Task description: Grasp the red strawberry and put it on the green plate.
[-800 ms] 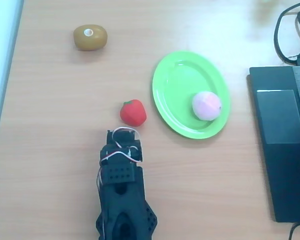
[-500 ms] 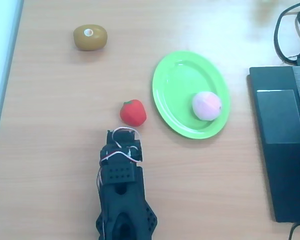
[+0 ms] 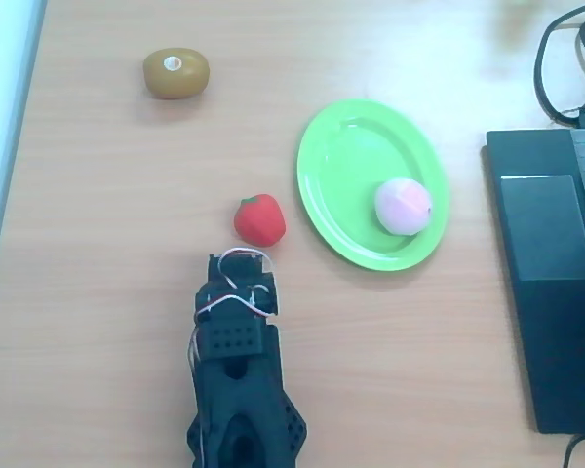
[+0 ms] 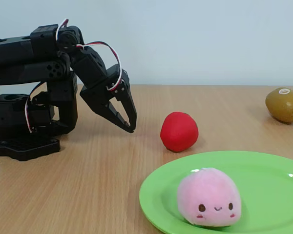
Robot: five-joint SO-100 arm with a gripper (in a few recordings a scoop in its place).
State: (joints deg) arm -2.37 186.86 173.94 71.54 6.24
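Right, you've got the strawberry (image 3: 259, 218) sitting on bare table (image 3: 107, 244), just beside the plate (image 3: 346, 171) on its left in the overhead view, not touching the rim. Your gripper (image 4: 129, 123) hangs above the wood, tips pointed down and toward the fruit, near it but with a clear gap between. From the fixed view the two fingers (image 4: 121, 116) look close together, yet I cannot tell whether they are shut or a little apart; overhead, the gripper (image 3: 242, 261) is mostly hidden under the arm's own body and white wires.

Room first: open wood lies all round the strawberry on its near, far and left sides. In the overhead view the table's left edge runs down the picture's left, well apart from everything. On the right, a dark laptop (image 3: 551, 273) with black cables (image 3: 565, 58) behind it takes up that side, near the plate but apart from it.

Now the views differ: overhead shows you the strawberry's green leaf top; the fixed view shows the strawberry (image 4: 179, 131) plain red, and a small face on the pink ball (image 4: 208, 196). That ball sits on the plate's right part overhead. A brown fruit (image 3: 175, 73) lies far up the table, well apart.
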